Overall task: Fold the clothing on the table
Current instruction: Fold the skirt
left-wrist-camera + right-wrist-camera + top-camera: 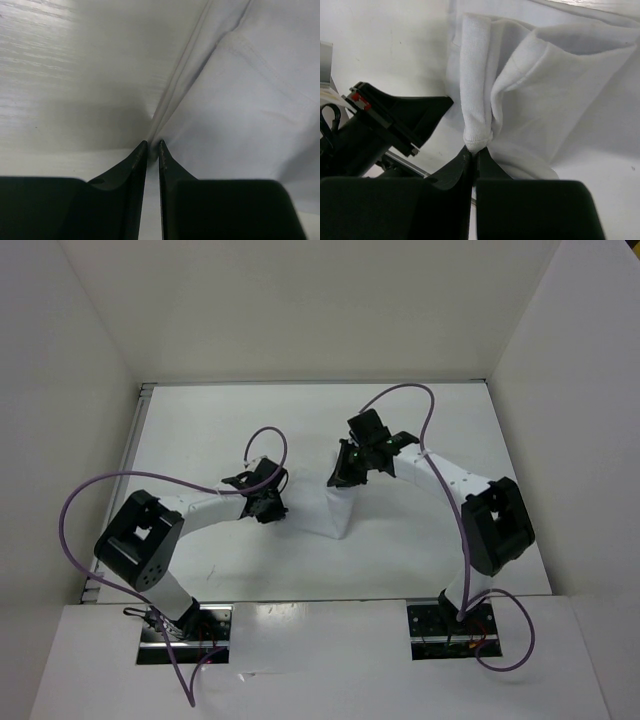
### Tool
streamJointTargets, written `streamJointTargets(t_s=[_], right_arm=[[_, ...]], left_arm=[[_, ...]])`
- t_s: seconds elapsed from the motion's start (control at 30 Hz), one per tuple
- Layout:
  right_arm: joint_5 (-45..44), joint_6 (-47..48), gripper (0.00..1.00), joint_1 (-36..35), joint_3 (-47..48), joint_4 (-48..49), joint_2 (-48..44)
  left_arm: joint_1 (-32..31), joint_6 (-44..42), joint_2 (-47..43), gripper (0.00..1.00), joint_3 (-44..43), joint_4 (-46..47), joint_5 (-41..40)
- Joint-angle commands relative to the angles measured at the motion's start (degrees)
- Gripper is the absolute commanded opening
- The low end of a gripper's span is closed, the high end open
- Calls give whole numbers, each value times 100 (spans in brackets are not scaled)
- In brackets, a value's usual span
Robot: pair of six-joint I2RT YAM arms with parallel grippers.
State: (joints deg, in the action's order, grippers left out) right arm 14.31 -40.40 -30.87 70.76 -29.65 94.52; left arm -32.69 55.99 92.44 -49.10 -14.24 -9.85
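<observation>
Your cloth [338, 512] sits mid-surface [440, 430], between the 2 arms. It's light, limp and wrinkly, so expect it to sag wherever it's unsupported; take it at hems or corners. The right pincer [474, 152] is clamped on a bunched fold, lifting that end. The left pincer [153, 146] is narrow, nipping a side hem. The long axis looks far-to-near, raised part at the right.
</observation>
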Motion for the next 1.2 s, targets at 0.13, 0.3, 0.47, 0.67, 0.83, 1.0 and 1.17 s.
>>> streamJointTargets(t_s=[0.13,0.3,0.47,0.67,0.83,1.0,1.17], right_arm=[[108,-38,0,-366,702,345,742],[160,-91,0,-524,1044,451,1261],[231,-196,1,-691,1255,556,1525],[283,-249,1,-815,1501,557,1798],[345,-302,1,-868,1607,609,1974],[476,-302,2,-973,1607,662,2088],[1142,-354,36,-1026,1607,854,2054]], left_arm=[[-177,193,-253,21,120,27,431],[-177,193,-306,21,120,-26,431],[-177,193,-367,21,173,-26,431],[-177,193,-472,21,173,-79,431],[-177,246,-526,21,226,-79,431],[-177,246,-526,21,226,-79,378],[-177,246,-526,21,226,-219,308]])
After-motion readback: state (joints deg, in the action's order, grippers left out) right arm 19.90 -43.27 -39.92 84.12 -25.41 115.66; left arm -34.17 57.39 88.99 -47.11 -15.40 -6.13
